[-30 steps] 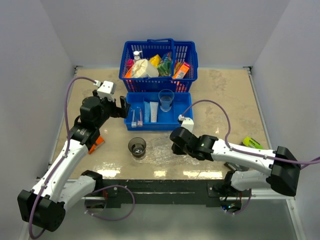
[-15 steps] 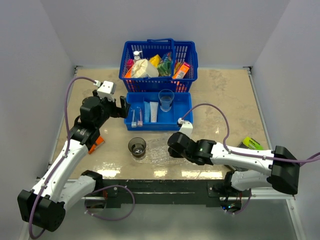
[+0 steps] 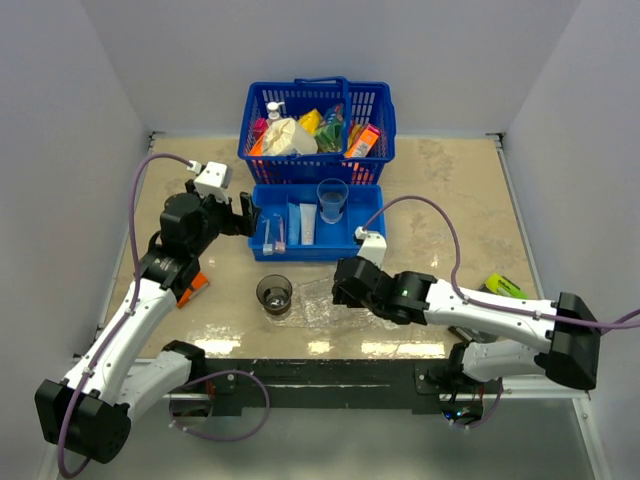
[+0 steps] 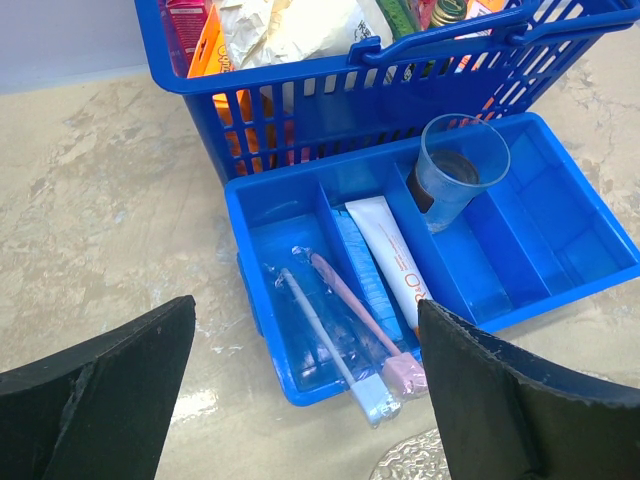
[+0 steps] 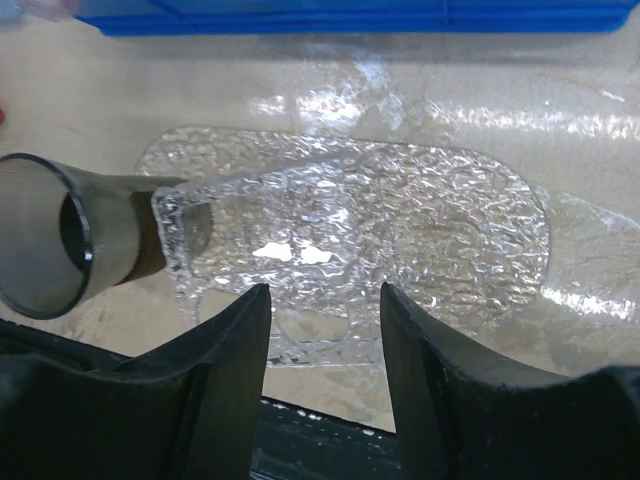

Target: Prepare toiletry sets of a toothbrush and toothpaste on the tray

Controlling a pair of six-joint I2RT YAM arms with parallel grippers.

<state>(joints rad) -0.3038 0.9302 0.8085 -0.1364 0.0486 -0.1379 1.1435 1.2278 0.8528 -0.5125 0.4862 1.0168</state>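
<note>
Two wrapped toothbrushes, one pink (image 4: 355, 300) and one pale (image 4: 320, 330), lie in the left compartment of the blue divided bin (image 4: 250, 270), their ends sticking over its near rim. Beside them lie a pale blue toothpaste tube (image 4: 365, 275) and a white one (image 4: 395, 260). My left gripper (image 4: 305, 305) is wide open above the toothbrushes, by the bin's left end (image 3: 243, 215). The clear bumpy tray (image 5: 400, 220) lies in front of the bin, its left edge overlapping a smoky cup (image 5: 50, 240). My right gripper (image 5: 325, 290) is part open above the tray, with nothing between its fingers (image 3: 338, 290).
A blue handled basket (image 3: 380, 120) full of packets and a pump bottle stands behind the bin. A bluish cup (image 3: 332, 198) stands in the bin. An orange item (image 3: 195, 285) lies at the left and a green one (image 3: 503, 285) at the right. The table's near edge is just below the tray.
My right gripper has risen a little, and the tray has not moved. The left arm has not moved.
</note>
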